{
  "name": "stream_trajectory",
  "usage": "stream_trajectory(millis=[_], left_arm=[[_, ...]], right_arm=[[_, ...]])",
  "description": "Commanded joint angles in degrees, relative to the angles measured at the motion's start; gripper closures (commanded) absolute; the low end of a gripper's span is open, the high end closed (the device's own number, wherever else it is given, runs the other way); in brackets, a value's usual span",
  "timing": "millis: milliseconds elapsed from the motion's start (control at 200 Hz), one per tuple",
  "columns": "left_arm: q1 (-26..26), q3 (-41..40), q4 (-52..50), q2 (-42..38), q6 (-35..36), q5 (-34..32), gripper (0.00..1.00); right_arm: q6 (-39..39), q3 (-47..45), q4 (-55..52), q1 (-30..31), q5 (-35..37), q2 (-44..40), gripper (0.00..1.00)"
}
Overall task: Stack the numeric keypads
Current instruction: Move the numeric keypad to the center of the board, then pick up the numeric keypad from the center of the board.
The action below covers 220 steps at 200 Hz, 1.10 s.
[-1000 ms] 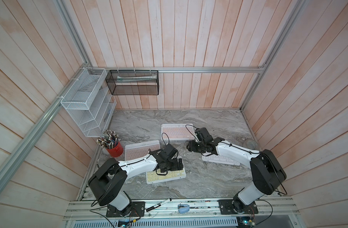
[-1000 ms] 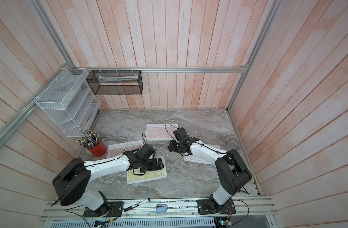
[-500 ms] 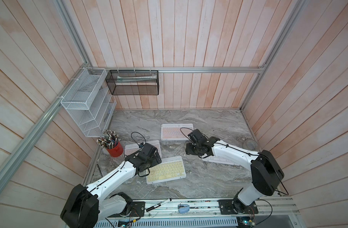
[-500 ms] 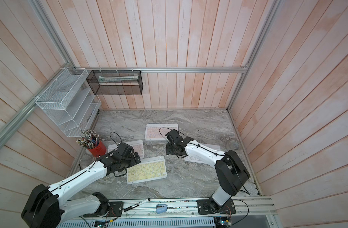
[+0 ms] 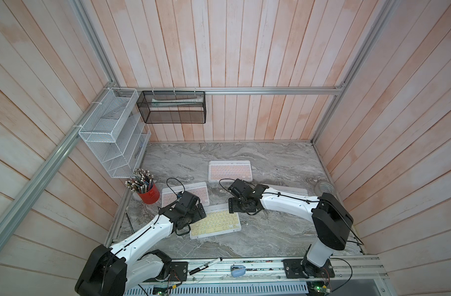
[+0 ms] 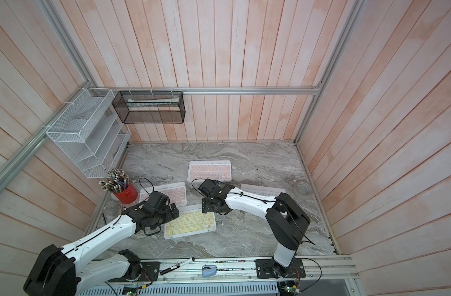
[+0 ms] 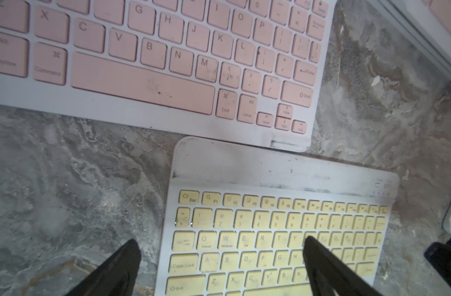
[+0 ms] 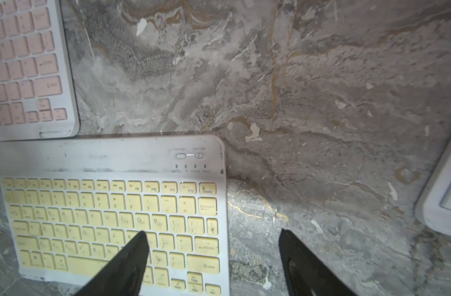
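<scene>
Right wrist: right gripper (image 8: 212,234), spread, straddles one yellow keypad (image 8: 91,205) edge; left gripper (image 7: 220,242), spread, opposite edge.

White shells, black joints, thin black cabling

The left arm (image 5: 142,238) and right arm (image 5: 285,205) wear glossy white shells over their long links, with bulky rounded black housings (image 5: 332,223) at the joints and square black base plates (image 5: 293,267). Thin black cables (image 5: 173,183) run along the shells and loop free near each wrist. The left pincer (image 7: 220,242) and right pincer (image 8: 212,233) end in matte black tapered fingers (image 8: 132,261), finely ribbed on the right.
</scene>
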Motion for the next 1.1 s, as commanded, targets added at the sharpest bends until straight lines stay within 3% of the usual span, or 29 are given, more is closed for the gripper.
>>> stream_trajectory(millis=[0,185,1095], left_arm=[[0.3,-1.4,1.2,-0.1,0.5,1.2,0.00],[0.3,-1.8,1.2,0.5,0.6,1.2,0.00],[-5.0,-1.9,0.9,5.1,-0.4,0.5,0.00]], right_arm=[[0.6,1.7,-2.3,0.4,0.6,1.0,0.10],[0.8,2.3,-2.5,0.8,0.4,2.0,0.03],[0.8,1.5,-0.3,1.9,-4.1,5.4,0.03]])
